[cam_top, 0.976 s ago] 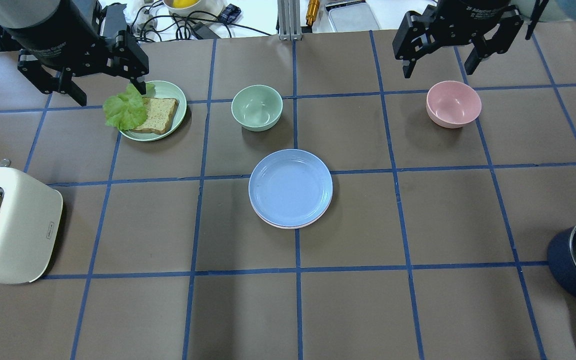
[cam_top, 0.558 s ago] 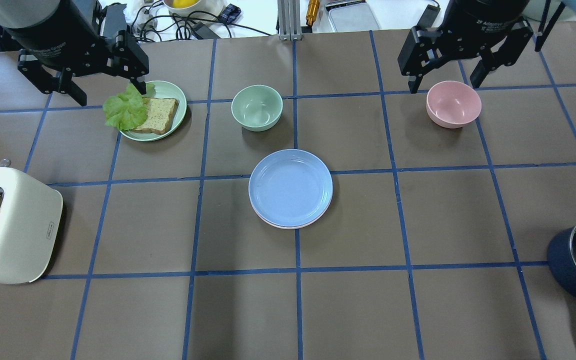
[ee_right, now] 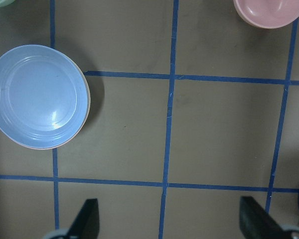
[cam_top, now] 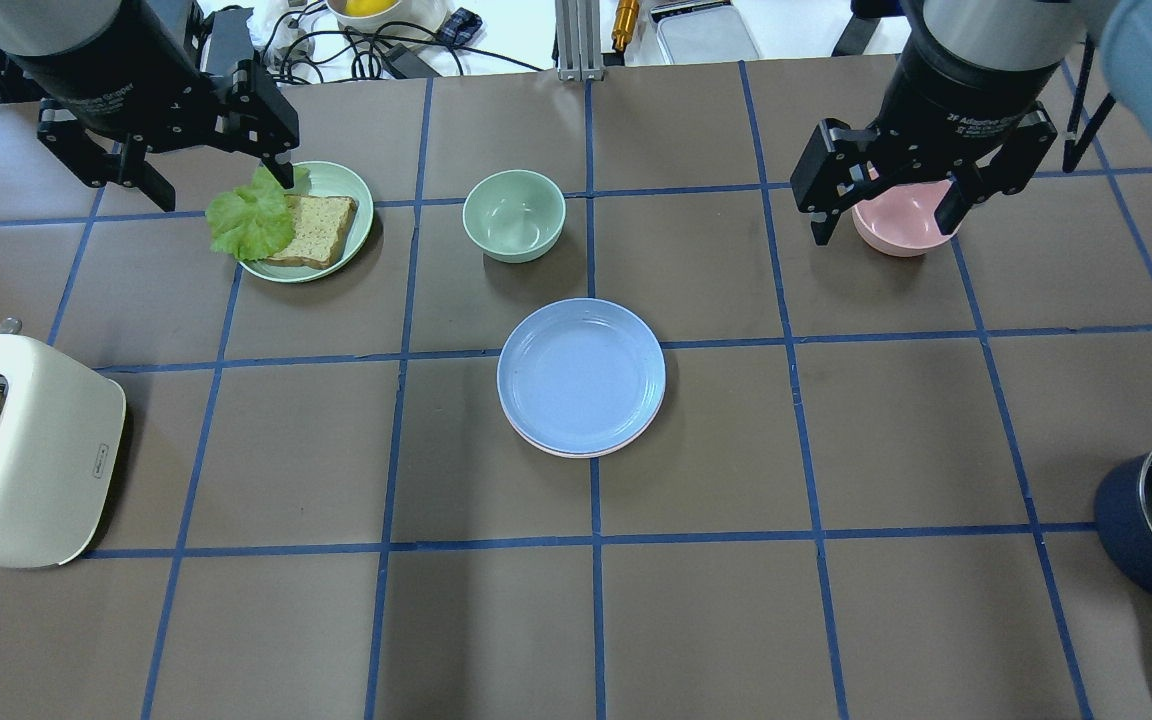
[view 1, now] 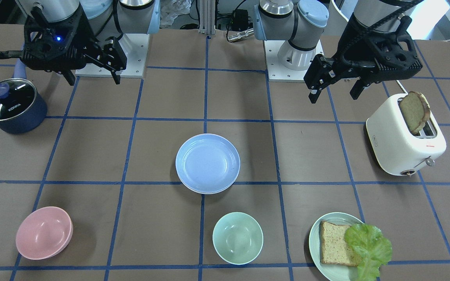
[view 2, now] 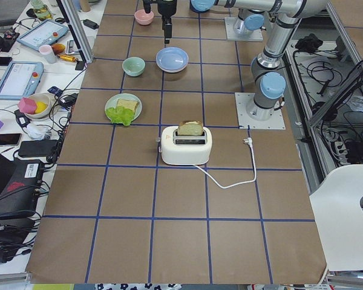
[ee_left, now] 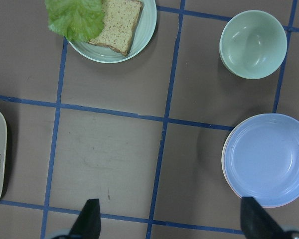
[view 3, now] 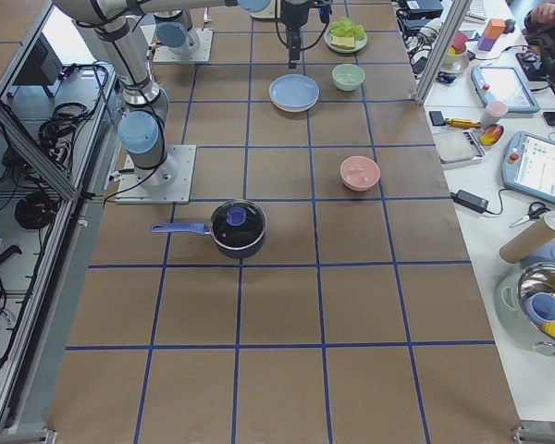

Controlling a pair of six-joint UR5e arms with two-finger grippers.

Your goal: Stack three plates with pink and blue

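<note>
- The blue plate (cam_top: 581, 375) lies face up at the middle of the surface (cam_top: 896, 440), topping a neat stack.
- A pale rim (cam_top: 576, 454), pinkish to cream, peeks out under its near edge. There is thus at least one plate beneath, but I cannot tell from the rims alone whether there are two.
- No loose pink or cream plate shows anywhere else on the surface. I therefore judge the stacking done, or all but done, with nothing left to fetch.
- The other dishes are not part of the job and sit apart from the stack: a pink bowl (cam_top: 906, 225), a mint bowl (cam_top: 514, 215) and a mint plate with bread and lettuce (cam_top: 341, 190).
- The left end effector (cam_top: 221, 190) is released and carries nothing. It hangs above bare surface between the toaster and the stack, well apart from the stack.
- In the left wrist view the blue plate sits at the right edge, ahead of the right-hand finger (ee_left: 254, 221) and not between the fingers.
- The right end effector (cam_top: 884, 230) is also released and empty. It is raised over bare surface between the stack and the pot, again well apart from the stack.
- In the right wrist view the stack lies at the upper left, outside the spread fingers (ee_right: 87, 219).
- The stack rests between the two arms, touched by neither.
</note>
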